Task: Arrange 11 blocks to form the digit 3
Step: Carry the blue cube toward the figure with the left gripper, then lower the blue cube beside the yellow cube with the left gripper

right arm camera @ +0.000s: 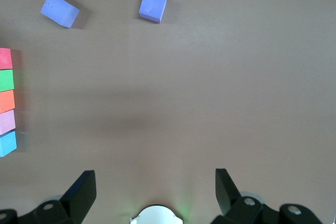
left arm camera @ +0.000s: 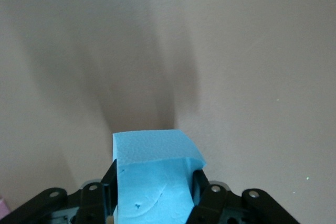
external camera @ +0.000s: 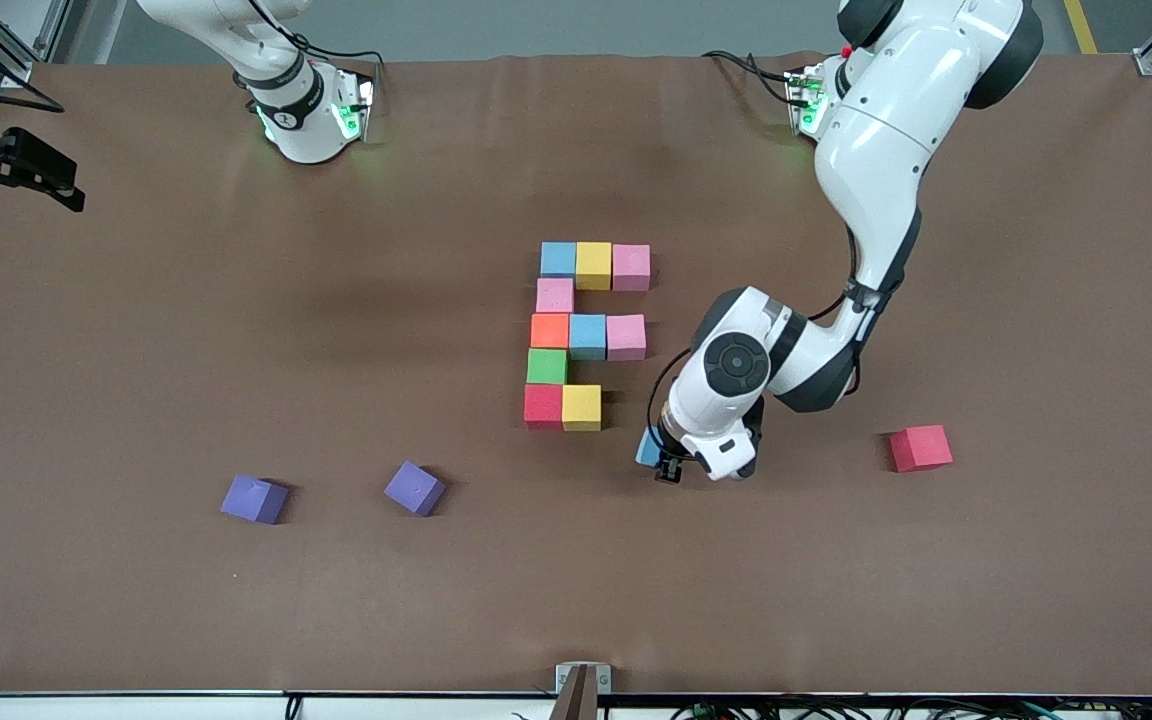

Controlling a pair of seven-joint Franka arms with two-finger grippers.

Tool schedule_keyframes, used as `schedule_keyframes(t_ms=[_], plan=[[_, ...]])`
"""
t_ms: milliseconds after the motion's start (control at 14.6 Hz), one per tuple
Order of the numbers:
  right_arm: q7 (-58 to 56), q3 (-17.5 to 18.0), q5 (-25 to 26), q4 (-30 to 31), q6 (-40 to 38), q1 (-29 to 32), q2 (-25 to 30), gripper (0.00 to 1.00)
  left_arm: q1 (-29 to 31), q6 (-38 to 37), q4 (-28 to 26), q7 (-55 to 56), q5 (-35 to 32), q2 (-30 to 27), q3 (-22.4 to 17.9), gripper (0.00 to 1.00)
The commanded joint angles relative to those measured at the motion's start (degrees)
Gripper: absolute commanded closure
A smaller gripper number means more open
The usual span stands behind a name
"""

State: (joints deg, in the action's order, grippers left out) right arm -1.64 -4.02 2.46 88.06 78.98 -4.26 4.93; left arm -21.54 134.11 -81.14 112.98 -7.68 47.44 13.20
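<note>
While clamped on blue block [left arm camera: 152, 182], left hand [external camera: 664, 462] beside yellow block [external camera: 581, 407]

Two small purple matte foam cubes [external camera: 254, 498] [external camera: 414, 488] lower left of front view, apart. Loose red foam cube [external camera: 920, 447] lower right. Brown table [external camera: 136, 350].

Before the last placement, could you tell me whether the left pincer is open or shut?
Shut: the left pincer clamps a blue cube between its fingers.
</note>
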Motion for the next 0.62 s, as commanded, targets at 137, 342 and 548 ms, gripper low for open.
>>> schedule_keyframes(t_ms=[137,342,548], plan=[[-0.5,-0.4,0.2,1.2,0.4,-0.2,1.0,0.0,-3.6,-0.3,-2.2,12.0,-1.0,-2.2,-0.5,0.85],[-0.5,-0.4,0.2,1.2,0.5,-0.3,1.0,0.0,-4.6,-0.3,-2.2,15.7,-1.7,-1.9,-0.6,0.85],[-0.5,-0.4,0.2,1.2,0.4,-0.3,1.0,0.0,-4.8,-0.3,-2.2,16.7,-1.8,-1.5,-0.6,0.85]])
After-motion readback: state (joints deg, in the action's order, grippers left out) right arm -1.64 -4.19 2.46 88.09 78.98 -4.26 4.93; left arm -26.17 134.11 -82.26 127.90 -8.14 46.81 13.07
